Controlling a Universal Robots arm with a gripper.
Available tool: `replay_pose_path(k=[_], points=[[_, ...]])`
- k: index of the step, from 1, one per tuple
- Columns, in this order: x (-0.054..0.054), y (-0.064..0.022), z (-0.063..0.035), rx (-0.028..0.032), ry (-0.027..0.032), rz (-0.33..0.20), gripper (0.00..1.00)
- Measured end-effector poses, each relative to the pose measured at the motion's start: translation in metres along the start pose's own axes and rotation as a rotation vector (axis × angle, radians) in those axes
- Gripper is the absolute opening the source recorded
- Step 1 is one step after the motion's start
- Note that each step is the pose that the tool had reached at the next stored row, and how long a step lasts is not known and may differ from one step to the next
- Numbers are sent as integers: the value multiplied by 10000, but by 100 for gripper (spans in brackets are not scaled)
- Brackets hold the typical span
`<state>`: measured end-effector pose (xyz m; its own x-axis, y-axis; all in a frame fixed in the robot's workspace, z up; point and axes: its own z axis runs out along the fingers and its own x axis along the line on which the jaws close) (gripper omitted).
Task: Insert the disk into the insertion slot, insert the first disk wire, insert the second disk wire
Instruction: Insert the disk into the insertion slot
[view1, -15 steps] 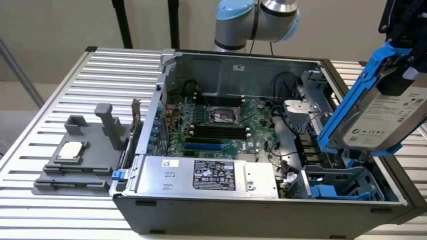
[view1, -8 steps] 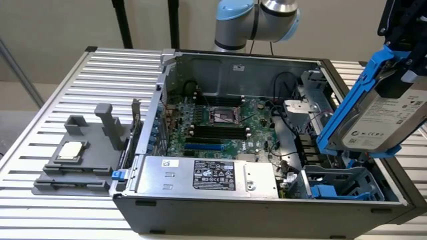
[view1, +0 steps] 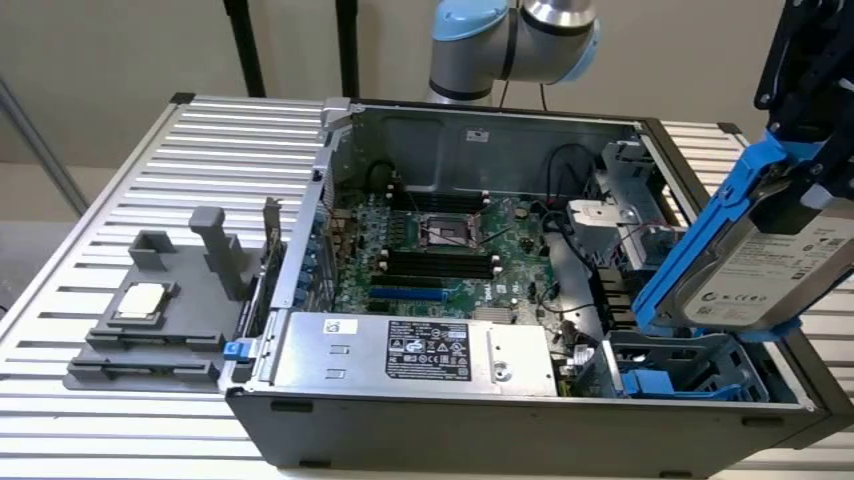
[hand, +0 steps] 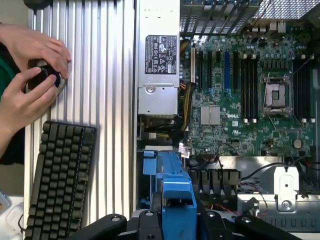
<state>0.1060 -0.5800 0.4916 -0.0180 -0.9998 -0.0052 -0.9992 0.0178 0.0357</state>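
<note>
Ribbed metal tabletop (view1: 200, 140), with an open computer case (view1: 534, 440) lying on it, its motherboard (view1: 441, 250) and silver power-supply box (view1: 414, 350) exposed. At the exterior view's right, my gripper (view1: 811, 175) is clamped on the upper end of the disk (view1: 774, 265). The disk hangs tilted beneath the fingers, label outward, and its lower blue corner is just above the insertion slot (view1: 694, 355) without having entered it. On the wrist view the blue carrier (hand: 172, 182) runs straight out from between the closed fingers, over the case's edge.

I judge the disk dense and rigid for its size, with smooth metal faces that could slip and insides that would not forgive a knock. The plastic carrier looks as if it would flex a little. The firmest hold is probably across the carrier's long edges near one end, which is about where I have it. Off to one side, a person's hand (hand: 35, 47) works near a black keyboard (hand: 60, 180).
</note>
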Motion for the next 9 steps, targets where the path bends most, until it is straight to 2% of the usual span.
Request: replay_pose_path(k=[7, 9], points=[[28, -4, 118, 117, -21, 0, 32], [29, -4, 120, 117, -21, 0, 32]])
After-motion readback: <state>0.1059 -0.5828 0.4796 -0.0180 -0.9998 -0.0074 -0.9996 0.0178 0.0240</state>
